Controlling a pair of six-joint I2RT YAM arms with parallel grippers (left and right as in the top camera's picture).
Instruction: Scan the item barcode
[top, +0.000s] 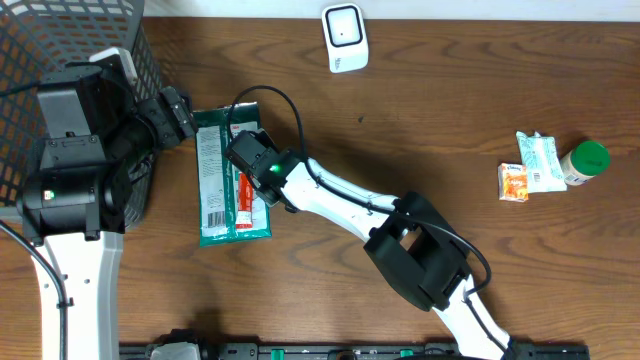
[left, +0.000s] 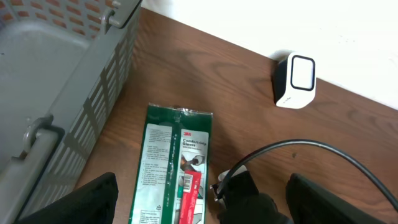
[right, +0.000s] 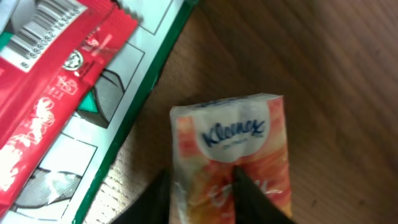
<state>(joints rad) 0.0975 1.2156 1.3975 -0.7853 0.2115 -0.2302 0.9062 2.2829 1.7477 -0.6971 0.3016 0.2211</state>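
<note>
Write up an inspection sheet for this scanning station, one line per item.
surface: brown wooden table, no spills seen.
job's things: white scanner standing at the far edge; Kleenex pack at the right gripper; green glove package lying flat with a red packet on it.
clutter: grey basket at the far left; orange packet, white-green packet and green-lidded bottle grouped at the right.
grippers: left gripper open and empty; right gripper pinching the Kleenex pack.
cables: black cable loops over the right wrist.
surroundings: nothing seen.
</note>
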